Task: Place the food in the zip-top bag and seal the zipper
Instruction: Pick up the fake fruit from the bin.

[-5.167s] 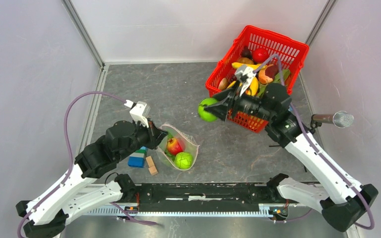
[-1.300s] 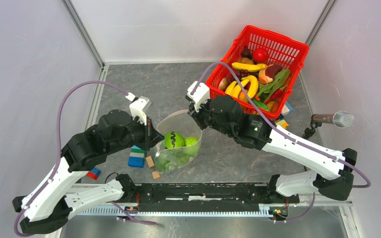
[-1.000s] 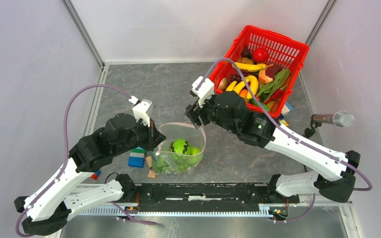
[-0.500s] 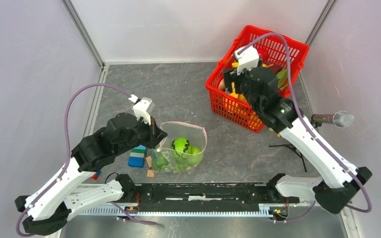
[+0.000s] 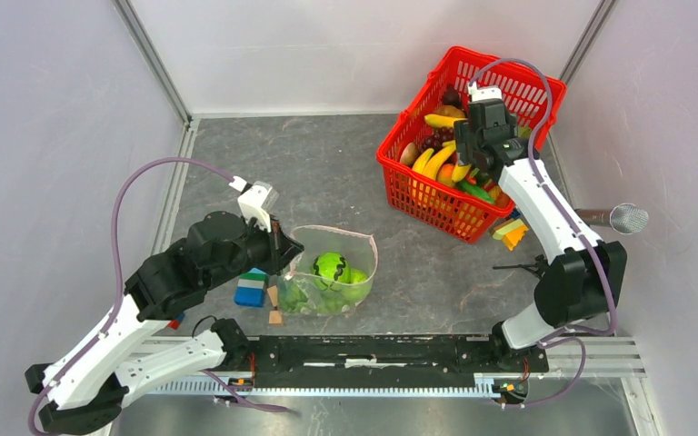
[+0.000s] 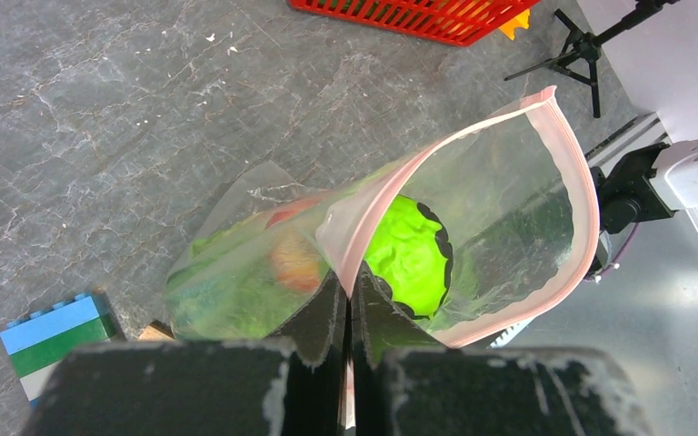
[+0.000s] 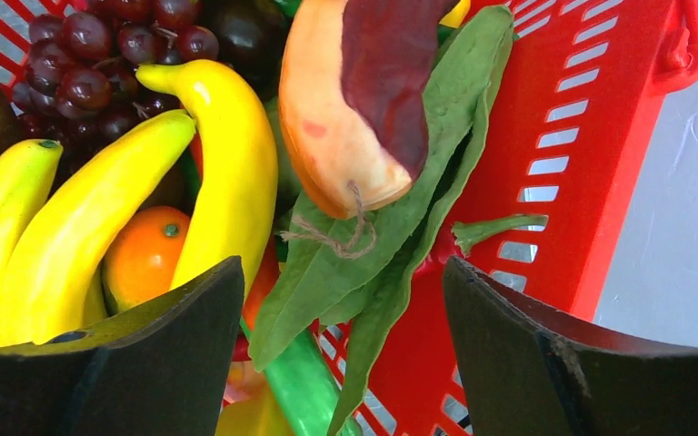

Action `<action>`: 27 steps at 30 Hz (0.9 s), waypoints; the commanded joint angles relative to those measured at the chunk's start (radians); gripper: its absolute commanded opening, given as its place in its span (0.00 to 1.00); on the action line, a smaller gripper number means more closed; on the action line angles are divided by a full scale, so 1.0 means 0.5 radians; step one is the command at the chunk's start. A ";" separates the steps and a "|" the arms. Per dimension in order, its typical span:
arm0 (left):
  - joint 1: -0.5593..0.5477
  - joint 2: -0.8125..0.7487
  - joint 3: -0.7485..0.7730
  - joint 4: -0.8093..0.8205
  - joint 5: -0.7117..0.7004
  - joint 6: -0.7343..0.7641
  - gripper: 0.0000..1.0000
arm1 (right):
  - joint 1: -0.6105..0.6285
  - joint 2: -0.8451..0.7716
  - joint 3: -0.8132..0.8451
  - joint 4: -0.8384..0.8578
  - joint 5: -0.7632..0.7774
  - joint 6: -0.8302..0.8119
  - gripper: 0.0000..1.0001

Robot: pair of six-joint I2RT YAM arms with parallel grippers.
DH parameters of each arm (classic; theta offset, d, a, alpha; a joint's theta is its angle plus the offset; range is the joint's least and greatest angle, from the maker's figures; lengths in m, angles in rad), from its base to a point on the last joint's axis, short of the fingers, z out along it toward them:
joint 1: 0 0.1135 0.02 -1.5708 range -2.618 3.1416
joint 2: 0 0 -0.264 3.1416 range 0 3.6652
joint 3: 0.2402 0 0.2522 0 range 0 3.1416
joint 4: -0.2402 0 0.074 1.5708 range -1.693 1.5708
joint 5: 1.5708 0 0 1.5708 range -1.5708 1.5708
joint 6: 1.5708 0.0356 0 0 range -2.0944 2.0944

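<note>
Top view: the left claw [image 5: 279, 247] grips the rim of the bag [image 5: 363, 250], standing open on the grey stone-patterned surface [image 5: 327, 163] between pale walls [image 5: 345, 54]; the right claw [image 5: 471, 154] hangs over the red basket [image 5: 418, 195], well apart from the bag. Left wrist view: the claw is clenched on the pink zipper [image 6: 436, 156] at one point only, so the mouth may slump shut over the green fruit [image 6: 404, 259] inside. Right wrist view: the claw is spread wide and empty above a banana [image 7: 236, 163] and a leaf [image 7: 391, 254]; crowding may cause a double pick or snag.
</note>
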 commanded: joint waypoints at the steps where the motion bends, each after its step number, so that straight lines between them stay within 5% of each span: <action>1: 0.002 -0.005 0.001 0.119 0.011 0.035 0.02 | 0.007 -0.048 0.096 0.089 -0.026 0.037 0.84; 15: 0.002 0.038 0.021 0.134 0.043 0.080 0.02 | -0.057 0.299 0.195 0.711 -0.955 -0.347 0.85; 27: 0.002 0.072 0.074 0.087 -0.016 0.133 0.02 | -0.093 0.820 0.524 0.969 -1.132 -1.110 0.91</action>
